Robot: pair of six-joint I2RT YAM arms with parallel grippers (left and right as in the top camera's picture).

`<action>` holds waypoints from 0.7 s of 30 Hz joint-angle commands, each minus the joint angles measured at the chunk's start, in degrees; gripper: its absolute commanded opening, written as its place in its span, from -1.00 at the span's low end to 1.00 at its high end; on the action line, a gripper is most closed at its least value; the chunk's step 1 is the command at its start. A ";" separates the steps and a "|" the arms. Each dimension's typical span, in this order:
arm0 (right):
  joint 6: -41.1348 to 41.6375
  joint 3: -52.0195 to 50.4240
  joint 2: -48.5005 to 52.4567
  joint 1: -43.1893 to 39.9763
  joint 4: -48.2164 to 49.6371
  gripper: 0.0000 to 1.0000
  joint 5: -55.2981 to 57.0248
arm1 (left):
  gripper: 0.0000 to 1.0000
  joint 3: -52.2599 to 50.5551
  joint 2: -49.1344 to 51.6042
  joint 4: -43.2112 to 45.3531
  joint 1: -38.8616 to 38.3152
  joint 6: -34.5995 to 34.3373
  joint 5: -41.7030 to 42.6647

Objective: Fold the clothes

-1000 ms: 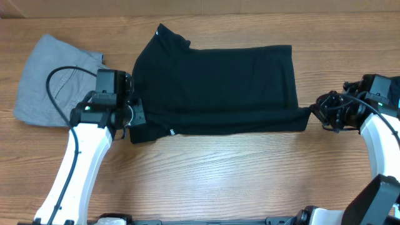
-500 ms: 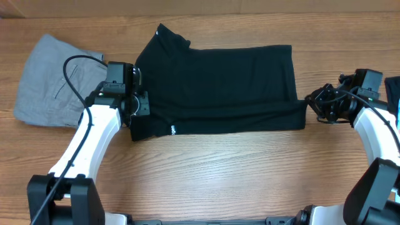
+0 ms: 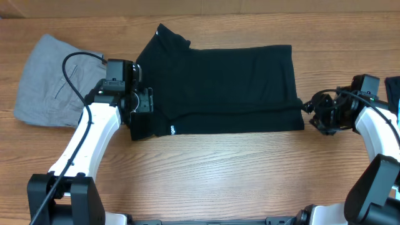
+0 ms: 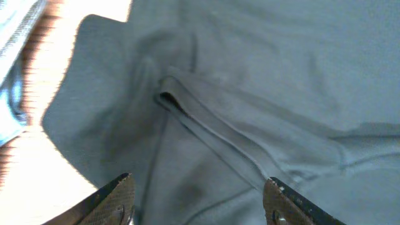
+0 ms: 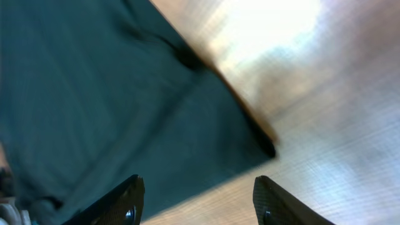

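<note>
The clothes [image 3: 219, 87] lie flat on the table [image 3: 219, 175] as a wide black rectangle. One pointed corner of cloth sticks out at their top left. A small white logo [image 3: 171, 130] shows near their bottom left corner. A fold line runs across their lower part, roughly parallel to the bottom edge.

The left arm rises from below and left of the clothes, its white forearm slanting up and to the right. Its wrist is turned so that the left gripper [image 3: 147, 101] points right, over the clothes' left edge and about halfway down it. The gripper stands apart. In the left wrist view both fingers [image 4: 115, 200] are wide, with nothing clamped between them. Below them lies mostly dark cloth, crossed diagonally by a raised folded hem.

The right arm curves up from below and right of the clothes, its wrist bent toward them. The right gripper [image 3: 312, 115] points left, just beside the clothes' bottom right corner. It too stands apart and holds nothing. In the right wrist view its fingers [image 5: 128, 203] are spread above the cloth's edge, with the clothes' corner ahead and bare table beside it.

Grey trousers [image 3: 44, 81] lie left of the clothes, partly under the left arm. A black cable [image 3: 67, 65] loops over them.
</note>
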 commanded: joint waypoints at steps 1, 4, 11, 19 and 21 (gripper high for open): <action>-1.42 0.76 0.17 0.11 -2.08 0.19 4.72 | 0.39 1.66 0.37 -1.53 0.22 1.66 7.21; -2.49 -0.52 0.17 0.37 -2.29 -0.07 3.85 | 0.37 1.60 0.42 -4.61 0.15 2.16 8.35; -3.80 -2.05 0.17 1.79 -2.14 0.01 3.76 | 0.36 -0.15 2.60 -8.28 -0.17 8.66 9.07; -3.80 -2.05 0.17 1.84 -1.86 0.02 2.93 | 0.30 -0.31 10.67 -0.02 -0.42 2.84 14.53; -3.80 -2.05 0.17 1.84 -1.90 0.03 2.93 | 0.28 -0.31 13.07 0.70 -0.87 1.68 15.04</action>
